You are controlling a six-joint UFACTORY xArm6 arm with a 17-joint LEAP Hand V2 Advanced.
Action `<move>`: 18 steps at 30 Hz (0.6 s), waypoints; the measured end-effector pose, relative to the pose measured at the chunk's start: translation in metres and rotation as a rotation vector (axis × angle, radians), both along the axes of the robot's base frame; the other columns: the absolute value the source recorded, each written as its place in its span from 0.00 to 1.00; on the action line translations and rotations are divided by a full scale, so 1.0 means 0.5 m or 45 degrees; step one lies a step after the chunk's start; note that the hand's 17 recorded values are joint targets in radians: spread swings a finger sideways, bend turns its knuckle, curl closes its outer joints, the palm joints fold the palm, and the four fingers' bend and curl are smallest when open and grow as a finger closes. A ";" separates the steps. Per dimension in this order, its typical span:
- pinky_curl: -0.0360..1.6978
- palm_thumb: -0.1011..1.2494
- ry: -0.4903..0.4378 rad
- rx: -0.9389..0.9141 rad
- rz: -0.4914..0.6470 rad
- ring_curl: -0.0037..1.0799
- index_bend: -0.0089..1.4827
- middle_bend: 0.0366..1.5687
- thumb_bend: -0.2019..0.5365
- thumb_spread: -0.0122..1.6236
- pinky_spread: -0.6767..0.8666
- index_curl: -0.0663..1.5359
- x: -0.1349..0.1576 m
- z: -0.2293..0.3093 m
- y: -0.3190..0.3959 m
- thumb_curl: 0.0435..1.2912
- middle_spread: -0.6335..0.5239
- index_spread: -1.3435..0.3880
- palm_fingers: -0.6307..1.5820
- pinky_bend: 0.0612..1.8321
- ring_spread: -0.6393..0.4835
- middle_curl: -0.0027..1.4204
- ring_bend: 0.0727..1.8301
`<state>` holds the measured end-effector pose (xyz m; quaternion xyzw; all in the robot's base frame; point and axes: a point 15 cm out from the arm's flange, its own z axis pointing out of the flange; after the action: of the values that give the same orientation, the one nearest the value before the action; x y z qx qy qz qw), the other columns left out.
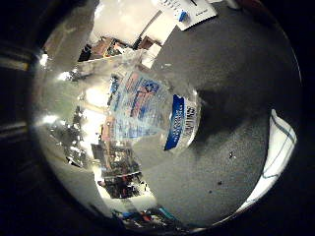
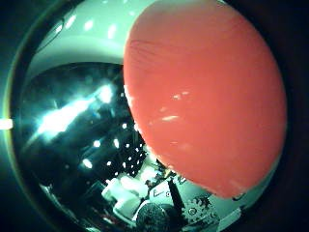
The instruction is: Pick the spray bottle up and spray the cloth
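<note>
Spray bottle (image 1: 157, 110), clear w/ printed blue-white label, fills much of the little-finger-side view, so it sits close to the palm, above the grey tabletop (image 1: 231, 73). Its red top (image 2: 205, 94) covers most of the thumb-side view, very near the lens. Robot hand (image 2: 193, 210): only geared and white parts show at one edge; can't tell how far the fingers are curled or whether they grip the bottle. White cloth w/ thin stripes (image 1: 278, 147) lies on the tabletop, apart from the bottle. A paper sheet (image 1: 194, 12) lies farther off; bare grey surface between.
</note>
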<state>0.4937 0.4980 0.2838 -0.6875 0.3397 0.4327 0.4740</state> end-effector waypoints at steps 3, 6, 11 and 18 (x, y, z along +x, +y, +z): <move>0.67 0.64 -0.006 -0.007 0.003 0.68 0.39 0.62 0.23 0.55 0.24 0.57 0.002 -0.002 -0.006 0.53 0.38 0.58 0.69 0.50 0.38 0.59 0.66; 0.63 0.63 -0.007 -0.003 0.014 0.65 0.27 0.57 0.24 0.57 0.19 0.57 0.002 0.003 -0.016 0.50 0.37 0.57 0.60 0.48 0.38 0.59 0.65; 0.59 0.56 -0.024 -0.008 0.044 0.61 0.14 0.47 0.23 0.67 0.17 0.52 -0.007 0.015 -0.022 0.39 0.38 0.58 0.44 0.42 0.38 0.56 0.63; 0.50 0.53 -0.086 -0.029 0.048 0.48 0.16 0.29 0.24 0.67 0.44 0.41 -0.001 0.046 -0.044 0.29 0.48 0.61 0.30 0.23 0.45 0.44 0.43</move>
<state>0.4932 0.4759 0.3071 -0.7135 0.3155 0.4139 0.4691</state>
